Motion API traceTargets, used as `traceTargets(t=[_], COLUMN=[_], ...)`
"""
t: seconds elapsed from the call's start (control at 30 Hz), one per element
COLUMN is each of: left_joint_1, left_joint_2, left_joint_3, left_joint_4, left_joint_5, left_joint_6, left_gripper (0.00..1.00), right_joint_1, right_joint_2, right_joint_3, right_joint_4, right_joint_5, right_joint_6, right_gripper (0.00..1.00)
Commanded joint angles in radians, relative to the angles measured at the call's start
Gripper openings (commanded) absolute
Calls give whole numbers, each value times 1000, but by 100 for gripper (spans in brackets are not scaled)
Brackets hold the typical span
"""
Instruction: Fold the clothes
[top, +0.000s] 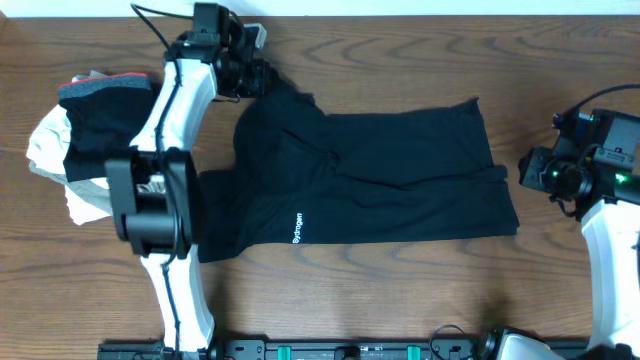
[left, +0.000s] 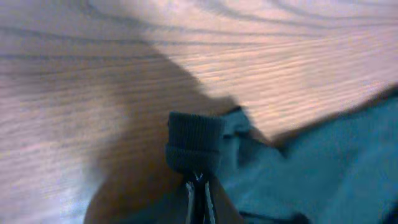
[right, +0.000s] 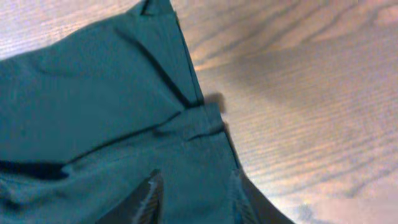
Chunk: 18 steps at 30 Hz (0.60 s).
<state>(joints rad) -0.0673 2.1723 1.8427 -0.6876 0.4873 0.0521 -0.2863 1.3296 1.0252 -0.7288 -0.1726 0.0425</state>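
A black garment (top: 380, 170) with small white lettering lies spread across the middle of the table. My left gripper (top: 262, 78) is at its far left corner, shut on a ribbed cuff (left: 194, 140) of the garment. The fingers (left: 199, 190) pinch the cuff well above the wood, with more of the cloth (left: 336, 168) to the right. My right gripper (top: 530, 172) is at the garment's right edge. In the right wrist view its jaws (right: 193, 193) are open and hover above the table, clear of the cloth (right: 93, 106), holding nothing.
A pile of other clothes (top: 80, 130), black, red, grey and cream, sits at the left edge beside the left arm. Bare wooden table (top: 420, 60) runs along the far side and the front. A black rail (top: 340, 350) runs along the near edge.
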Motion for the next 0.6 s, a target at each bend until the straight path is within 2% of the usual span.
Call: traceTargets(t=[0.0, 0.1, 0.3, 0.43, 0.57], left_joint_1=[-2, -7, -13, -13, -15], left_joint_2=[-65, -82, -84, -84, -84], left_joint_3=[16, 16, 14, 14, 14], left_joint_4=[-50, -114, -193, -195, -201], left_joint_5=[0, 0, -1, -1, -1], left_joint_6=[-9, -17, -17, -17, -16], left_gripper=[6, 6, 6, 6, 6], right_joint_1=[30, 60, 108, 110, 111], right_joint_2=[73, 159, 325, 430, 509], right_joint_3=[3, 3, 3, 3, 3], right_joint_4=[53, 148, 355, 535, 702], right_joint_5=[-66, -85, -215, -228, -253], right_joint_6=[-18, -14, 30, 157, 218], right_gripper=[41, 50, 57, 57, 55])
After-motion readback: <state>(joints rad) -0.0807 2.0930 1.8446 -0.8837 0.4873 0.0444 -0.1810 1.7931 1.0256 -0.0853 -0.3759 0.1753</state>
